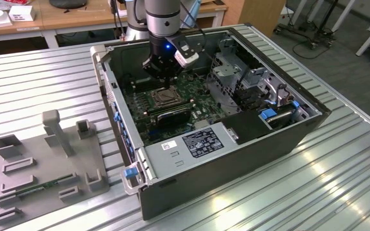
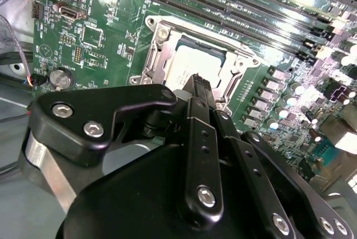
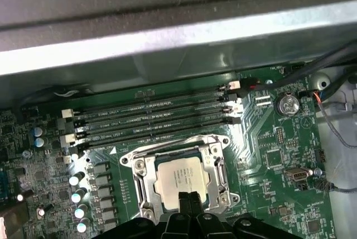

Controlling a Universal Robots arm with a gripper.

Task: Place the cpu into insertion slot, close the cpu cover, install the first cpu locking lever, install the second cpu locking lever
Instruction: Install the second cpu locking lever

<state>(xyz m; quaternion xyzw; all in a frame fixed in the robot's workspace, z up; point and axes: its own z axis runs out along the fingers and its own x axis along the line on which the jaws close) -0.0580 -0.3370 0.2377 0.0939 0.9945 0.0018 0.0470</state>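
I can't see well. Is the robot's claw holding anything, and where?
Nothing. The gripper is pinched shut just above the chip, which lies in its socket.

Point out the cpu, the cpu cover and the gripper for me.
cpu [image 3: 179, 176], first wrist view, middle of its pale top face.
cpu cover [image 3: 218, 169], first wrist view, a side bar of the metal frame.
gripper [image 3: 188, 197], first wrist view, at its dark fingertips over the chip's edge.

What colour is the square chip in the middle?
The cpu is pale silvery-tan, clearest in the first wrist view.
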